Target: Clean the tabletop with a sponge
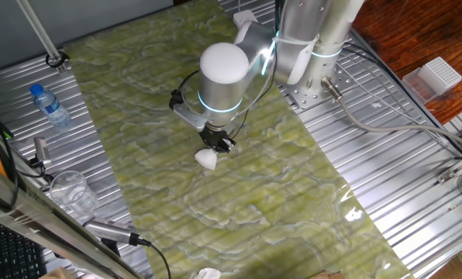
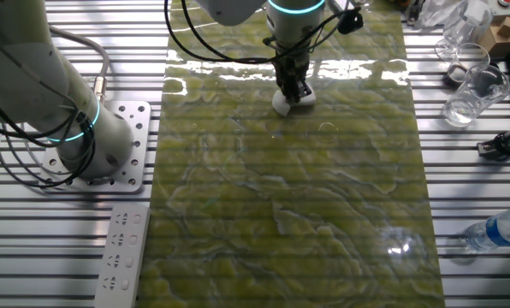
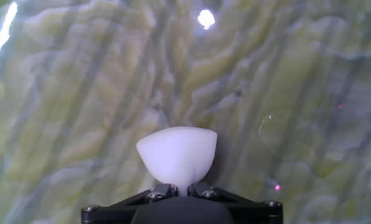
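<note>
The tabletop (image 1: 239, 194) is a long glossy green-yellow marbled sheet; it also shows in the other fixed view (image 2: 323, 214) and fills the hand view (image 3: 79, 93). My gripper (image 1: 215, 142) is shut on the white sponge (image 1: 207, 159), pinching its top so it bulges out below the fingers. The sponge (image 2: 285, 103) rests on or just above the sheet near its middle width. In the hand view the sponge (image 3: 177, 154) sticks out from between my black fingers (image 3: 163, 190).
Ribbed metal panels flank the sheet. A water bottle (image 1: 49, 106) and clear cup (image 1: 70, 190) stand on one side, a white perforated box (image 1: 438, 75) on the other. Glasses (image 2: 471, 90) and another bottle (image 2: 499, 233) show in the other fixed view. A white scrap (image 1: 208, 273) lies at the sheet's near end.
</note>
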Available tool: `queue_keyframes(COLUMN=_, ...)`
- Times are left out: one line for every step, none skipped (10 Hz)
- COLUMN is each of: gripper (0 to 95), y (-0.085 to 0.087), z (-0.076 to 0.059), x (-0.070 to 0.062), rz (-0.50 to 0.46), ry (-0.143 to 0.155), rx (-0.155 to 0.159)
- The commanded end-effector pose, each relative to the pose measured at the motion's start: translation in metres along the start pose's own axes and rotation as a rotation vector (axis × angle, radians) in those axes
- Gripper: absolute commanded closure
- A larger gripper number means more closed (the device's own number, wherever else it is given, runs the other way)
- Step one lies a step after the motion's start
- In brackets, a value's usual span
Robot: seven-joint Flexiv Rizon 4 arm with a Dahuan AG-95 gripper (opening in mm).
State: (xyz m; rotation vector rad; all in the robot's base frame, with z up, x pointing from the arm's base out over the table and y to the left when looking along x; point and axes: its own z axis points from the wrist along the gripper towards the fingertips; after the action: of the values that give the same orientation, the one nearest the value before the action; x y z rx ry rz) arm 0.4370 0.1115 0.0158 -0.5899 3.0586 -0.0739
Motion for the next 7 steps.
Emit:
queue_keyframes(gripper=95.0, y=0.0012, z=-0.0014, x=0.0002, rz=0.089, ry=-0.001, rx=-0.05)
queue_keyframes(gripper=95.0, y=0.0012, z=-0.0014, x=0.0002, rz=0.152, ry=0.015, rx=-0.057)
queue_keyframes(gripper=95.0, y=0.0012, z=-0.0014, x=0.0002, rz=0.203, ry=0.027, rx=-0.052)
queue_keyframes(gripper=95.0, y=0.0012, z=-0.0014, x=0.0002, rz=0.247, ry=0.028, rx=-0.047)
queue_keyframes(gripper=95.0, y=0.0012, z=-0.0014, x=0.0002, rz=0.286, ry=0.024, rx=-0.045)
queue_keyframes(gripper=95.0, y=0.0012, z=-0.0014, x=0.0002, rz=0.308, ry=0.025, rx=-0.045)
queue_keyframes(gripper=95.0, y=0.0012, z=-0.0014, x=0.0002, rz=0.354, ry=0.031, rx=-0.046)
